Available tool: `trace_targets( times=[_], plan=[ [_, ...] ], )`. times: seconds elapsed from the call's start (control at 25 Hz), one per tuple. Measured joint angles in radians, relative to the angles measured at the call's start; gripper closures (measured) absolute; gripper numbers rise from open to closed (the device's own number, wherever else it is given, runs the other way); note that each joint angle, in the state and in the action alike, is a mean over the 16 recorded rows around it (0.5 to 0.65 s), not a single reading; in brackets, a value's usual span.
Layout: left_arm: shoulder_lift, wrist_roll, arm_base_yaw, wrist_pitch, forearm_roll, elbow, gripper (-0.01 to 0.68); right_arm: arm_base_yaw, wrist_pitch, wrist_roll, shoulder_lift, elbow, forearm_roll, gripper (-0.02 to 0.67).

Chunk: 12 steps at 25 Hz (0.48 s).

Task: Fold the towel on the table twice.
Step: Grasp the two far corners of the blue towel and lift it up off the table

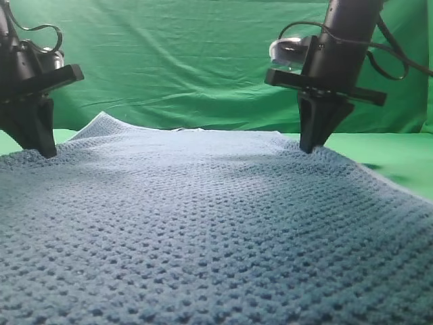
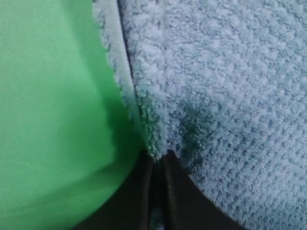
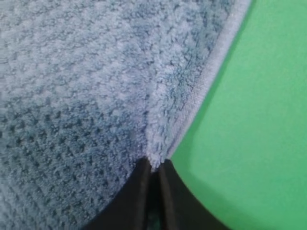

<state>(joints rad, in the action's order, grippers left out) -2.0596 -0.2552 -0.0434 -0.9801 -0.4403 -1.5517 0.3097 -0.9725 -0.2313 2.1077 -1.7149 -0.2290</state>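
1. The towel (image 1: 216,230), thick blue-grey waffle knit with a thin pale hem, lies spread over the smooth matte green table (image 1: 399,159).
2. The left gripper (image 2: 157,155) is pressed together, pinching the towel's edge by the hem.
3. The right gripper (image 3: 153,163) likewise pinches the opposite edge.
4. A wrinkled green backdrop (image 1: 183,61) hangs behind.

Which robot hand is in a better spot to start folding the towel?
Neither beats the other. The left gripper is pinched on the towel near its left hem, and the right gripper is pinched near its right hem. Both probably lift together.
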Motion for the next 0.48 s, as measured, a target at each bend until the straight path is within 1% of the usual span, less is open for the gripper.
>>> trace_targets(
  times=[0.24, 0.48],
  plan=[
    [0.017, 0.009, -0.001, -0.046, -0.01, -0.203, 0.673, 0.001, 0.036, -0.003, -0.056, -0.14, -0.001, 0.649],
    [0.036, 0.015, -0.001, 0.016, -0.064, -0.433, 0.673, 0.001, 0.176, -0.038, -0.098, -0.287, -0.003, 0.649]
  ],
)
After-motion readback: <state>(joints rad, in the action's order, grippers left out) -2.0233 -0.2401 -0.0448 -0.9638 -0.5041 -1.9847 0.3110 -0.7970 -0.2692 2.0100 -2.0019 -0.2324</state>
